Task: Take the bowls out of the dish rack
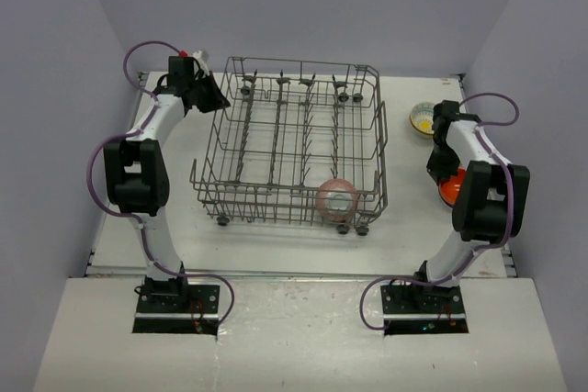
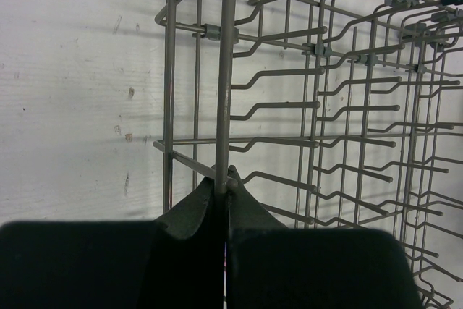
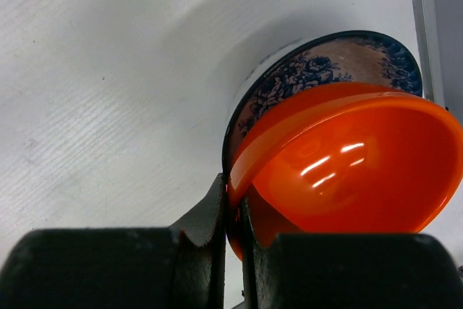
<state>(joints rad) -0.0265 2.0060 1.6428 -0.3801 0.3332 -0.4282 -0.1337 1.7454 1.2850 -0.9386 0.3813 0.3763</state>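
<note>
Looking down from overhead, one pink bowl [image 1: 336, 197] remains in the dish rack [image 1: 289, 144], well apart from both arms' jaws. In the left wrist view, the left gripper [image 2: 223, 179] is pinched tight on a dish rack wire, probably to steady it. In the right wrist view, the right gripper [image 3: 233, 204] is clamped on the orange bowl [image 3: 354, 164] by its rim. The bowl tilts just ahead of the jaws over the blue-patterned bowl [image 3: 289, 81], seemingly to nest inside it.

Overhead, L-wrist cams: dish rack [image 1: 287, 135] shared

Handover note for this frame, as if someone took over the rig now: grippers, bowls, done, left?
Left gripper shut on a dish rack wire, far left corner.
Right gripper shut on the orange bowl's rim, tilted over the blue-patterned bowl on the table right of the rack.
Whitish bowl with yellow marks sits beyond them.
Done: those three out.
Left: release orange, unload the pink bowl from the rack's near right corner.
</note>
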